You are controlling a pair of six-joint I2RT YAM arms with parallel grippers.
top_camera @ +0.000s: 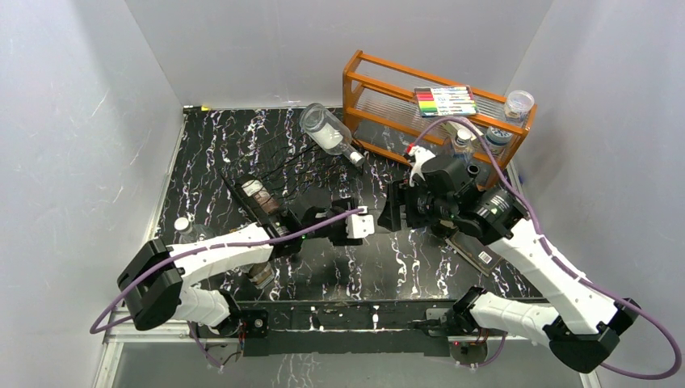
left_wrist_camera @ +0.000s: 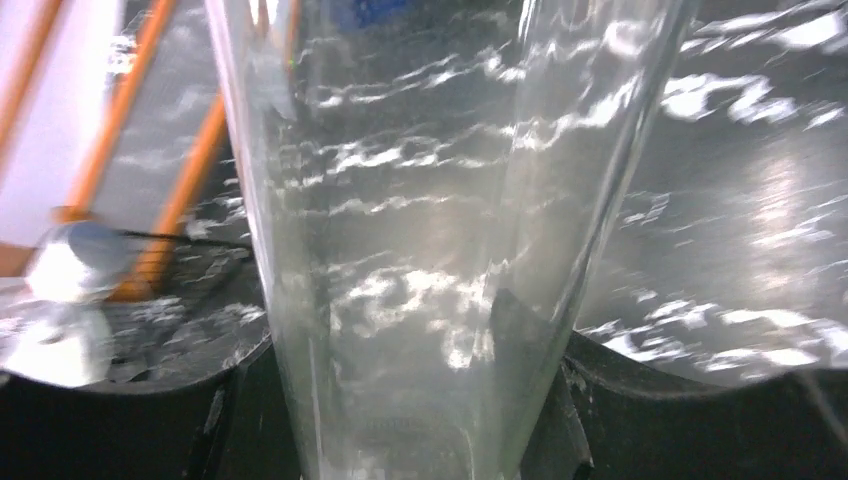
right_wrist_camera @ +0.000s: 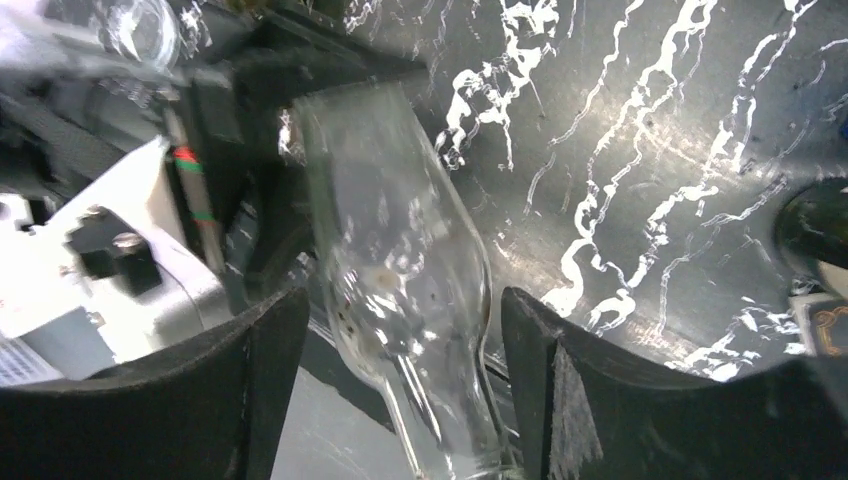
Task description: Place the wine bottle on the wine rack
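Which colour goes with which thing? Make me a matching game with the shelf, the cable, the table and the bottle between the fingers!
Things:
1 shelf
2 cable
3 table
4 bottle between the fingers

Colours:
A clear
B purple
C orange
D black with white streaks

Pairs: 1-C, 2-B, 3-D, 4-A

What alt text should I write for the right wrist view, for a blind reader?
A clear glass bottle sits between the two black fingers of the right tool, neck toward the camera, with a narrow gap on each side. Beneath is a black table with white veins; the left arm shows at the upper left.
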